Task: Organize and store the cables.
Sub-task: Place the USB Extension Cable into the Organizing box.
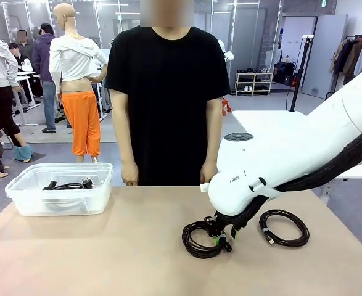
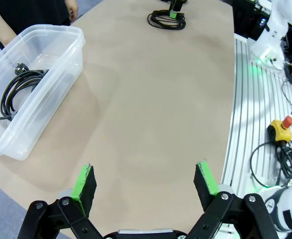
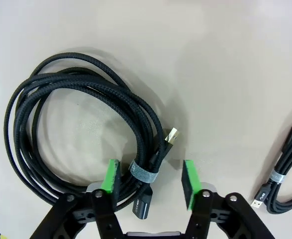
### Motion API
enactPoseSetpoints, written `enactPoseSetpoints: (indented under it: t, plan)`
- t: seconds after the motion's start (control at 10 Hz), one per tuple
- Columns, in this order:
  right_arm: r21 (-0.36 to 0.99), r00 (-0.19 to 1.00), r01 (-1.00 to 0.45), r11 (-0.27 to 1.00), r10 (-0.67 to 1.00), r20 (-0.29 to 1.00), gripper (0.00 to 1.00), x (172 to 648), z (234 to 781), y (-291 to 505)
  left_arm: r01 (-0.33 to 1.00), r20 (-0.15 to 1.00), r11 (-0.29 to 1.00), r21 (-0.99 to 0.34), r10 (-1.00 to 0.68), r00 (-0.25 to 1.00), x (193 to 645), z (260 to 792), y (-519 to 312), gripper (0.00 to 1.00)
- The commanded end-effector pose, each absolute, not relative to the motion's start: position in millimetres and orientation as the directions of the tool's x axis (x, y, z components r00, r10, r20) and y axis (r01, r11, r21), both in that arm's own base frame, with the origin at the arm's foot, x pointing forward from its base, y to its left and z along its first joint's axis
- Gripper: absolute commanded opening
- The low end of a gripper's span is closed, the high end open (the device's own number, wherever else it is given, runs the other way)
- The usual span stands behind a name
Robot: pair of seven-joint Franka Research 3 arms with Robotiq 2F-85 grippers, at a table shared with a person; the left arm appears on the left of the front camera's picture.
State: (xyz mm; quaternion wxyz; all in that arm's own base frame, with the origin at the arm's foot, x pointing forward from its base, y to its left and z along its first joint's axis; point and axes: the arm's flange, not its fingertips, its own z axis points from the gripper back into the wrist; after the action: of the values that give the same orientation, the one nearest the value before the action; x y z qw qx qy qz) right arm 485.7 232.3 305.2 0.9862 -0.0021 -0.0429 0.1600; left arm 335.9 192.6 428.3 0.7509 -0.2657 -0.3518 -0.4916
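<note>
One black cable coil [image 3: 76, 99] lies on the tan table, bound by a small grey tie [image 3: 143, 174], with a gold USB plug sticking out. My right gripper [image 3: 149, 181] is down over the tied section, its green pads on either side of the bundle with a gap still on one side. From the front, the same coil [image 1: 196, 240] sits under the right gripper [image 1: 222, 240]. A second coiled cable [image 1: 284, 227] lies just to its right. Another cable [image 2: 19, 89] rests inside the clear bin [image 2: 61, 35]. My left gripper [image 2: 146, 181] hovers open over bare table, holding nothing.
The clear plastic bin [image 1: 20, 197] stands at the table's far left. A person in a black shirt stands at the far edge with a hand [image 1: 209, 174] hanging close behind the right arm. The table's near edge borders a slatted rail [image 2: 245, 124].
</note>
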Motion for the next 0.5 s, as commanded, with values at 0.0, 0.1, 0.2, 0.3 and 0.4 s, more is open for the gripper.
enactPoseSetpoints:
  t: [0.0, 0.1, 0.2, 0.3, 0.4]
  plan:
    - [-0.037, 0.949, -0.308, 0.951, 0.309, 0.067, 0.0, 488.7, 303.4, 235.3, 0.928, 0.793, 0.368, -0.049, -0.551, 0.26, 335.3, 428.8, 194.1, 1.0]
    - [-0.039, 0.949, -0.306, 0.951, 0.309, 0.071, 0.0, 489.1, 304.8, 234.7, 0.928, 0.793, 0.368, -0.049, -0.551, 0.26, 335.3, 428.8, 194.1, 1.0]
    - [-0.037, 0.948, -0.308, 0.951, 0.31, 0.07, 0.03, 489.7, 305.7, 234.5, 0.928, 0.793, 0.368, -0.049, -0.551, 0.26, 335.3, 428.8, 194.1, 1.0]
    - [-0.037, 0.948, -0.309, 0.95, 0.311, 0.07, 0.0, 490.4, 306.0, 233.9, 0.928, 0.793, 0.368, -0.049, -0.551, 0.26, 335.3, 428.8, 194.1, 1.0]
    - [-0.038, 0.948, -0.308, 0.951, 0.31, 0.068, 0.0, 490.8, 305.9, 232.5, 0.928, 0.793, 0.368, -0.049, -0.551, 0.26, 335.3, 428.8, 194.1, 1.0]
